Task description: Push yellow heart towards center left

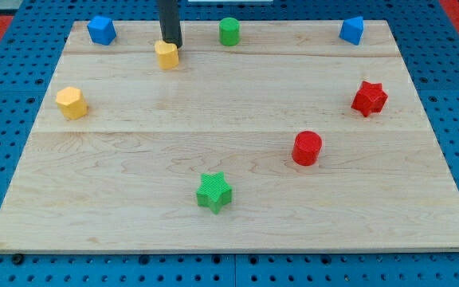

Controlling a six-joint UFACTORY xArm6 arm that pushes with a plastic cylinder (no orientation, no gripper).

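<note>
The yellow heart [166,55] lies near the view's top, left of the middle of the wooden board [229,215]. My tip [170,45] rests at the heart's upper edge, touching or almost touching it from the top side. The dark rod rises out of the view's top. A yellow hexagon block [71,103] lies at the view's left, about mid-height of the board.
A blue block [101,30] sits at the top left, a green cylinder [229,32] at the top middle, a blue block [352,30] at the top right. A red star [369,98] and a red cylinder [307,148] lie right. A green star [213,192] lies bottom middle.
</note>
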